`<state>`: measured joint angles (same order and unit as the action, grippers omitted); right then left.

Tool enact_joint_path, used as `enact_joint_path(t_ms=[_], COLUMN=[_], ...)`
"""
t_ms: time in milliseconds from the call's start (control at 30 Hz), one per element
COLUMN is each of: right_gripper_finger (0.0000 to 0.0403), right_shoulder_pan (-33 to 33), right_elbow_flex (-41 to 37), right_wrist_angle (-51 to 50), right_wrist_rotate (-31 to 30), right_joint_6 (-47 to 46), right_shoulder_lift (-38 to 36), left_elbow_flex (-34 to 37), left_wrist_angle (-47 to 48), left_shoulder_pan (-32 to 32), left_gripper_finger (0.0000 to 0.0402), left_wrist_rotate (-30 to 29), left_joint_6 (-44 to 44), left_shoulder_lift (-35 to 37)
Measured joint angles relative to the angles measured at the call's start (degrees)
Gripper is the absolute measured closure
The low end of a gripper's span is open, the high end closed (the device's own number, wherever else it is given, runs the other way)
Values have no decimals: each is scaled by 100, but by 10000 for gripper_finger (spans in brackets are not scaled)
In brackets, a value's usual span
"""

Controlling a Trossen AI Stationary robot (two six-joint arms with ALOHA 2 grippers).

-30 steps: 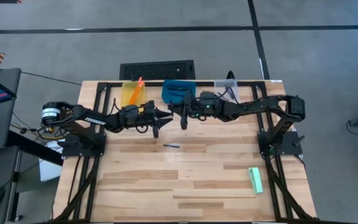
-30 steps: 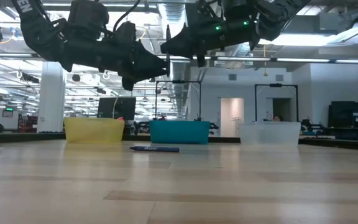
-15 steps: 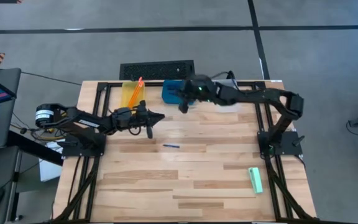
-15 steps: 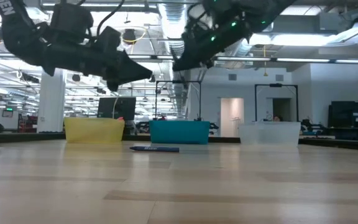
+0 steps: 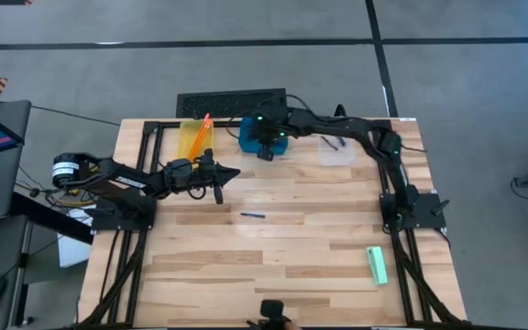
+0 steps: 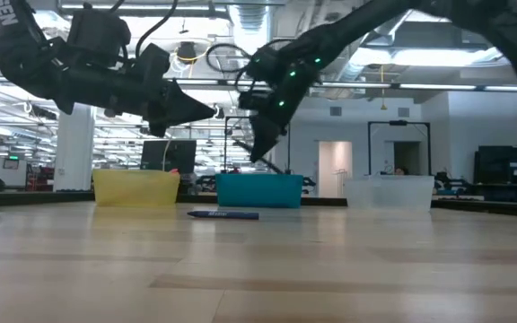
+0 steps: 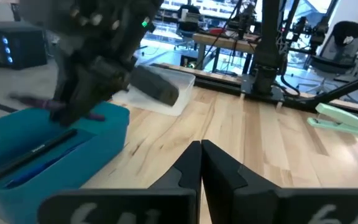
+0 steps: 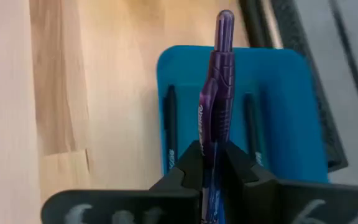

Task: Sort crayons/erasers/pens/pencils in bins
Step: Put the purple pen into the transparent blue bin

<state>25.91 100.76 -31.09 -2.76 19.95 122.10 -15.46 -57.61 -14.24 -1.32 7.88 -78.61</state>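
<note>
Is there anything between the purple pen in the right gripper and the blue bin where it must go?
Nothing visible is. The right gripper holds the purple pen directly over the open blue bin, which already holds two dark pens along its floor. The left gripper waits shut, off to the side.

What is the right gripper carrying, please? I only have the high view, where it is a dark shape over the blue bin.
Observer: The right gripper is shut on a purple pen.
Operator: Is the blue bin empty?
Observer: No, the blue bin already holds dark pens.
Operator: And the left gripper?
Observer: The left gripper is shut and empty, over bare table.
</note>
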Motion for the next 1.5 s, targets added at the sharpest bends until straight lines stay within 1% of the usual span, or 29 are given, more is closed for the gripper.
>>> enact_joint_path(t_ms=[233, 467, 1400, 1500], right_gripper_finger=[369, 367, 363, 364], right_shoulder_pan=[5, 7, 17, 32], right_elbow_flex=[1001, 1541, 1566, 1573], right_wrist_angle=[-892, -1486, -1644, -1743], right_wrist_rotate=[-20, -26, -38, -145], right_joint_6=[28, 116, 50, 104], right_shoulder_lift=[749, 1143, 1161, 1249], left_elbow_flex=[4, 4, 4, 4], left_wrist_angle=[33, 52, 162, 162], left_shoulder_pan=[0, 0, 0, 0], left_gripper_finger=[401, 401, 401, 401], left_wrist_rotate=[2, 2, 2, 2], left_joint_6=[-61, -57, -34, -29], left_shoulder_lift=[0, 0, -2, -2])
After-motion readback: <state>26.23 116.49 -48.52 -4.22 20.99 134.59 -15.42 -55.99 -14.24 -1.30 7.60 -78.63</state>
